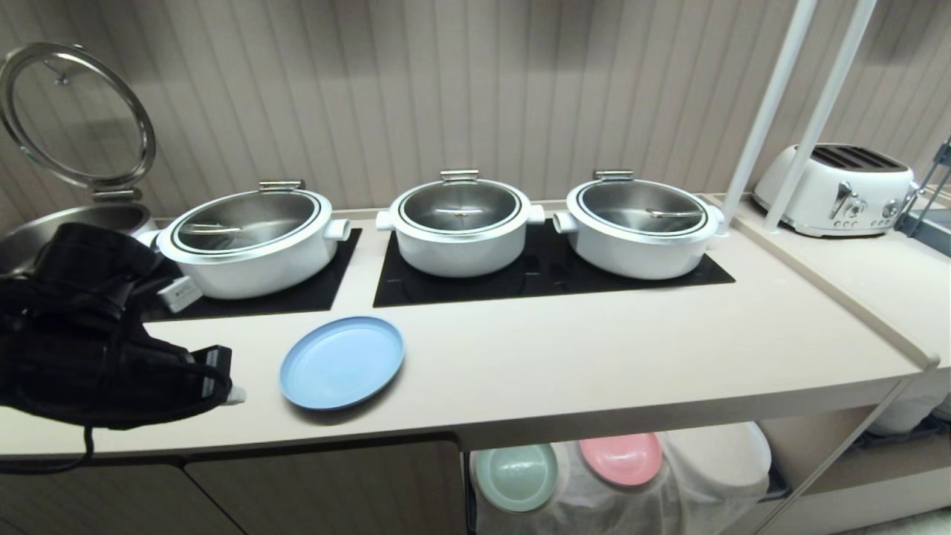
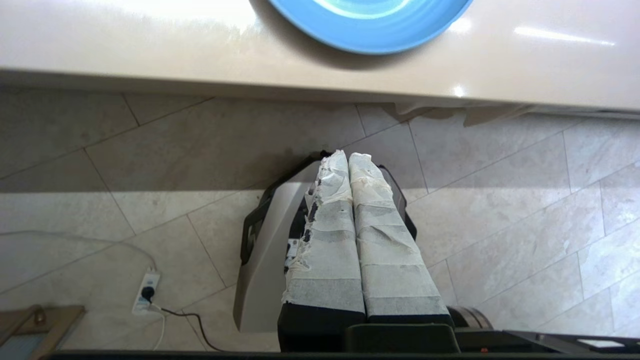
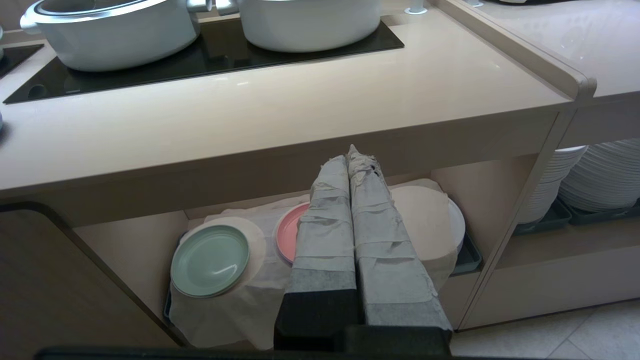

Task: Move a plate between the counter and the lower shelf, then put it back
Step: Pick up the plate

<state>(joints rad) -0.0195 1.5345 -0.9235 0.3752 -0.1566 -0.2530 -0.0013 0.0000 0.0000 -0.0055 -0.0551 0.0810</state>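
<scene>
The light-blue plate (image 1: 342, 362) lies flat on the worktop (image 1: 594, 357) near its front edge, just beside and clear of the left gripper (image 1: 236, 395), whose jaws are closed empty; the right gripper (image 3: 353, 156) hangs before the lower shelf (image 3: 125, 250), jaws likewise closed.

Plate (image 1: 342, 362) on counter (image 1: 594, 349) before three pots (image 1: 461, 227), two plates (image 1: 568, 467) in lower shelf (image 3: 150, 250) below

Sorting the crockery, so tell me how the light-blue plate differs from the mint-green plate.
The light-blue plate lies on the counter; the mint-green plate rests on the white cloth in the lower shelf. One is blue, the other pale green. Both are round, low-rimmed, face up and empty.
</scene>
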